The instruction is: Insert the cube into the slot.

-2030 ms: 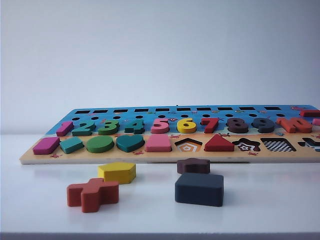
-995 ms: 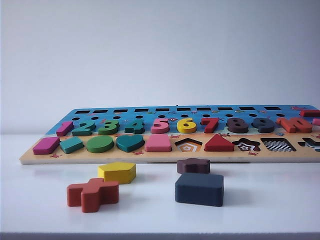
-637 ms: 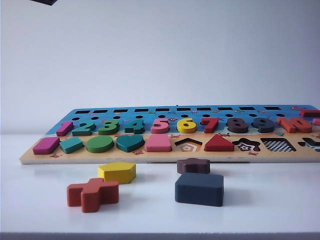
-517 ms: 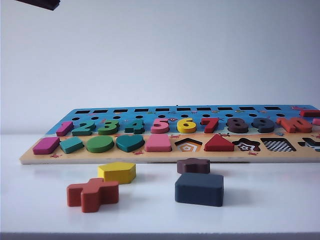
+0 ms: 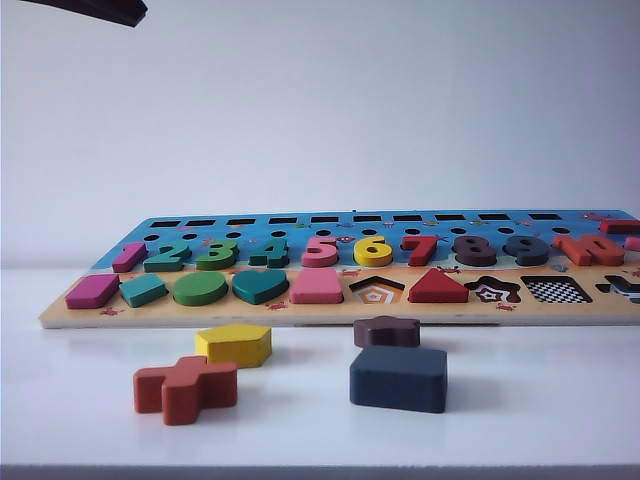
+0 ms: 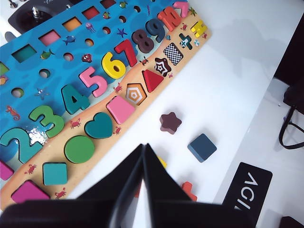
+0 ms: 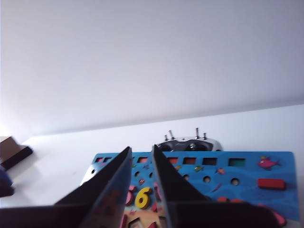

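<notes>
Digits 1–9 line the board (image 6: 71, 71); left pincer (image 6: 143, 148) closed, right pincer (image 7: 141, 151) slightly parted.

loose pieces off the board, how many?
4, all on the table in front of the board: yellow piece and red cross to the left in the exterior view, brown star with the cube in front of it. None seem hidden.

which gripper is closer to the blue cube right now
Left, likely. The left gripper hangs above the table with the cube in plain view off to one side. The right gripper faces the puzzle board, no cube in its view.
</notes>
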Robot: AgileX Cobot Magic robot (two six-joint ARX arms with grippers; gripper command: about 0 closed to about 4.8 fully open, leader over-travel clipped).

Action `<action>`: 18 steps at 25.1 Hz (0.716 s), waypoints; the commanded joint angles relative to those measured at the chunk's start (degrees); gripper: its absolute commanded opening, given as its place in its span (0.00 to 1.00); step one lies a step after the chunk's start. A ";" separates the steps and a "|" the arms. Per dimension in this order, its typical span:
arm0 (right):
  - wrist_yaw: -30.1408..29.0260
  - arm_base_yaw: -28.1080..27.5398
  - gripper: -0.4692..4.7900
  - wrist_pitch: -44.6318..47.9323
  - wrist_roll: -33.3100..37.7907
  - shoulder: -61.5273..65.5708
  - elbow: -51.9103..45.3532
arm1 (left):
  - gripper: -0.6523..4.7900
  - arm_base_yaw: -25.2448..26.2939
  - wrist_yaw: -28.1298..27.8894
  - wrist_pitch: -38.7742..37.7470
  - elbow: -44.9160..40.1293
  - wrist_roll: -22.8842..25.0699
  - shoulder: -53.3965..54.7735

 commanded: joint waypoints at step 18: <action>-12.02 6.60 0.44 -15.37 -14.99 17.05 9.07 | 0.14 0.00 0.22 0.98 0.07 -0.09 0.04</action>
